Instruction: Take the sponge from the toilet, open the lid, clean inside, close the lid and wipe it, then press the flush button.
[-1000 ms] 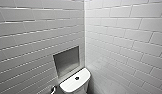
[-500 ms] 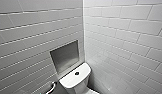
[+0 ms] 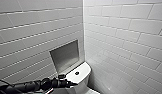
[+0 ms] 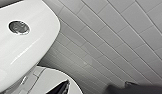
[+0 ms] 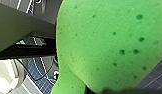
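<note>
A: Position: tiled corner; white wall tiles (image 3: 122, 37) on both sides; a rectangular niche (image 3: 65, 55) is sunk into the left-hand wall; the toilet (image 3: 83, 75) stands in the corner just below the niche

B: Button sighted?

A: Yes; the flush button (image 3: 77, 73), dark and round, sits in the middle of the white tank top (image 3: 83, 68); the left wrist view has it close, its metallic rim plain to see

B: Left side?

A: The left arm (image 3: 29, 86) comes in low from the left, dark and jointed; the left gripper (image 3: 72, 84) is at the near edge of the tank top, short of the button and apart from it; whether it is spread or closed, I cannot tell

B: Lid?

A: The lid (image 4: 48, 80) lies flat just below the tank in the left wrist view; white, glossy, rounded; its rear part shows, next to the hinge

B: And the sponge?

A: The sponge (image 5: 104, 42) is up close against the right wrist camera; bright green, pitted with small holes, rounded outline; it is off the floor, clamped in the right gripper (image 5: 108, 91), whose dark tip meets the sponge's edge

B: Behind it?

A: A dark floor (image 5: 153, 77) with a pale grid; a thin blue cable (image 5: 40, 73) runs over it
</note>
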